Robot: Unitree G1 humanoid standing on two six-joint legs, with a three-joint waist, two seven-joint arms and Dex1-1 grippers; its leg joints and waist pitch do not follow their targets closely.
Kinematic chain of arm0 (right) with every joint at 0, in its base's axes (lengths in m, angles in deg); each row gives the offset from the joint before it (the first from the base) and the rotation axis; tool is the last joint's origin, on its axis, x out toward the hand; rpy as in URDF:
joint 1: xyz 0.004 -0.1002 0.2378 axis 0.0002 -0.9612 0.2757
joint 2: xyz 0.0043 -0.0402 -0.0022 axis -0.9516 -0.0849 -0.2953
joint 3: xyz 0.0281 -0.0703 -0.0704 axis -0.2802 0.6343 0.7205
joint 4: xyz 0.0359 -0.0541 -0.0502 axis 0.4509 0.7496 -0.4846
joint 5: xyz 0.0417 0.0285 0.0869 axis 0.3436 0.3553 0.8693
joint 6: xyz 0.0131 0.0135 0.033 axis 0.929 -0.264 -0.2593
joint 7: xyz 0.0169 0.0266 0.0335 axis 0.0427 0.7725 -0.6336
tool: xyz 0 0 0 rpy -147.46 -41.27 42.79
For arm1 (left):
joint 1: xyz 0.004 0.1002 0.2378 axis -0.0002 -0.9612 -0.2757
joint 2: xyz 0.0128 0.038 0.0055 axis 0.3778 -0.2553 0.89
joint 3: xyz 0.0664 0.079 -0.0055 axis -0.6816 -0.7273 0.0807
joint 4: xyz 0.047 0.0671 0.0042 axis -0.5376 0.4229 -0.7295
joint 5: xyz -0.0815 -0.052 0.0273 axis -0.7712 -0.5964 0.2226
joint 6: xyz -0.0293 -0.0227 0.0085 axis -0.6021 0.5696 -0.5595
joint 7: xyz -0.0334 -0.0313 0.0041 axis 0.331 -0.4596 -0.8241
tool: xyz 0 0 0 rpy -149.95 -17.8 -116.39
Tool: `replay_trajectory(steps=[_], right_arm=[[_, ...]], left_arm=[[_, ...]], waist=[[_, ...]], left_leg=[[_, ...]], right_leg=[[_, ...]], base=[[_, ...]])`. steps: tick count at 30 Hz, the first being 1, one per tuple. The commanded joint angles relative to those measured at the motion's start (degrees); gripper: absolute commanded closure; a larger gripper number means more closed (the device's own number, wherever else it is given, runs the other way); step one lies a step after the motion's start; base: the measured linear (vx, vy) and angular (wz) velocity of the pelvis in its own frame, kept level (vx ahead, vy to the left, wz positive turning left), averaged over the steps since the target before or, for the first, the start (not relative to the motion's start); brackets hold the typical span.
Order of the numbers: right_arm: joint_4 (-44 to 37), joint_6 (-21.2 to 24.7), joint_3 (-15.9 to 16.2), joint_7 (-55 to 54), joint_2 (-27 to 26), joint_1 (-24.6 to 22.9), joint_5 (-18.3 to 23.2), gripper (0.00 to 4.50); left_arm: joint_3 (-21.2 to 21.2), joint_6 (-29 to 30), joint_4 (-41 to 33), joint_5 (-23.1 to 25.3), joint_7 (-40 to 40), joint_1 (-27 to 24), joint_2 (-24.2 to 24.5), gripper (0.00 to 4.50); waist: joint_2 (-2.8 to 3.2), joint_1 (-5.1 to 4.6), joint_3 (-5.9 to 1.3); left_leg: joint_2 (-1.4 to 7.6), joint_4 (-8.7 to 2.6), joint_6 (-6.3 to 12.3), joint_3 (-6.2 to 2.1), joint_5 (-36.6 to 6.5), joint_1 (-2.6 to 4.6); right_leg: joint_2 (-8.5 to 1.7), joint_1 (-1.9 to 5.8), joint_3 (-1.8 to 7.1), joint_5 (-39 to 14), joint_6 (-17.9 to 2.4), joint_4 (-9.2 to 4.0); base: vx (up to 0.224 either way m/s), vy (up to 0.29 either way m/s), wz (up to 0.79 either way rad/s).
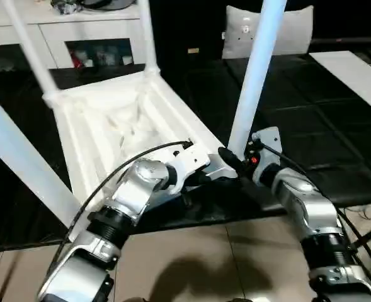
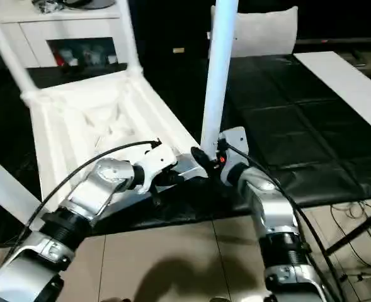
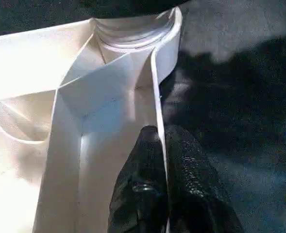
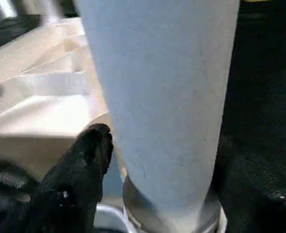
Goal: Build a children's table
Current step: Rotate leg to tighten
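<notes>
**Both pincers at the near corner of the upturned top**

The top (image 1: 119, 135) lies underside up on a black mat (image 1: 311, 119), ribs showing; legs stand in its sockets, two at the far corners (image 1: 31, 50) (image 1: 146, 34), one at the near left (image 1: 21, 167), one at the near right corner (image 1: 256, 75), where both arms meet.

The left pincer (image 3: 163, 160) is closed on the top's rim wall (image 3: 157, 97), one black finger (image 3: 138, 194) inside the wall and the other outside, just short of the corner socket (image 3: 133, 36); the silver left forearm (image 1: 131, 195) reaches in from the near side.

The right pincer (image 1: 232, 160) sits at the foot of the near right leg; in the right wrist view one finger (image 4: 84, 165) lies against the leg's side just above its base in the socket; I cannot tell how far this pincer is open or whether it grips the leg.

Behind the mat stands a white cabinet (image 1: 78, 38); a white board (image 1: 355, 72) lies at the right; tiled floor (image 1: 204, 264) is nearest the robot.
</notes>
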Motion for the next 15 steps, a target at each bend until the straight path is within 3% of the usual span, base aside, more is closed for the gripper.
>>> replay_trajectory(steps=[1,3,4,6,9,10,12,13,15], right_arm=[[-1.1,-0.2,1.2,3.0,0.3,-0.5,1.3,0.81],[-1.6,-0.6,1.2,4.8,1.6,-0.9,1.5,0.67],[-3.9,-0.6,2.0,11.2,6.0,-2.3,2.5,0.67],[-5.0,-0.4,2.5,14.4,8.1,-2.9,2.9,0.52],[-6.1,-0.2,3.0,18.3,10.2,-3.3,3.7,0.52],[-7.4,0.2,4.1,24.5,13.1,-3.8,5.2,0.52],[-7.7,0.3,4.4,26.0,13.8,-3.9,5.6,0.52],[-7.7,0.3,4.4,26.0,13.8,-3.9,5.6,0.78],[-7.6,0.3,5.1,27.9,14.6,-3.8,5.6,0.86]], left_arm=[[-2.1,-2.2,0.8,0.6,-2.2,-0.5,0.5,4.50],[-2.2,-2.9,0.8,0.5,-3.2,-0.7,1.2,4.50],[-3.2,-6.0,0.9,0.4,-7.3,-1.3,3.8,4.50],[-3.9,-8.3,1.2,0.2,-9.5,-1.4,5.1,4.50],[-4.9,-10.9,1.5,-0.1,-12.4,-1.5,6.6,4.50],[-6.3,-16.3,1.8,-1.1,-17.7,-1.6,8.6,4.50],[-6.6,-17.6,1.9,-1.4,-19.0,-1.6,9.1,4.50],[-6.6,-17.6,1.9,-1.4,-19.0,-1.6,9.1,4.50],[-7.3,-18.9,2.0,-1.4,-20.5,-1.5,9.7,4.50]], waist=[[-0.56,0.34,-3.64],[-0.52,0.43,-3.66],[-0.49,0.65,-3.65],[-0.52,0.87,-3.58],[-0.64,0.94,-3.43],[-0.91,1.16,-3.36],[-0.60,1.38,-3.29],[-0.65,1.45,-3.39],[-0.65,1.54,-3.37]], left_leg=[[-0.53,-3.02,3.21,1.15,-14.2,0.67],[-0.54,-2.96,3.27,1.19,-13.2,0.67],[-0.49,-2.98,3.46,1.16,-13.3,0.79],[-0.38,-2.98,3.89,1.21,-13.6,0.83],[-0.47,-3.06,3.49,1.22,-15.4,0.85],[-0.42,-3.15,3.65,1.16,-16.6,0.88],[-0.06,-3.31,3.40,1.20,-17.1,0.98],[-0.06,-3.22,3.16,1.24,-16.7,1.01],[-0.05,-3.20,3.03,1.31,-16.2,1.06]], right_leg=[[0.79,2.51,-0.61,-3.8,-12.6,-3.71],[0.81,2.60,-0.68,-2.6,-13.3,-3.52],[0.78,2.69,-0.74,-2.7,-13.4,-3.57],[0.74,2.74,-0.66,-2.9,-13.5,-3.57],[0.71,2.56,-0.75,-6.0,-13.3,-3.78],[0.59,2.64,-0.76,-8.6,-12.9,-3.99],[0.50,2.39,-0.58,-9.4,-12.6,-3.93],[0.55,2.43,-0.63,-8.4,-13.1,-3.74],[0.58,2.27,-0.63,-7.3,-13.6,-3.62]], base=[[0.000,0.000,0.00],[0.000,0.000,0.00],[0.000,0.000,0.00],[0.000,0.000,0.00],[0.000,0.000,0.00],[0.000,0.000,0.00],[0.000,0.000,0.00],[0.000,0.000,0.00],[0.000,0.000,0.00]])
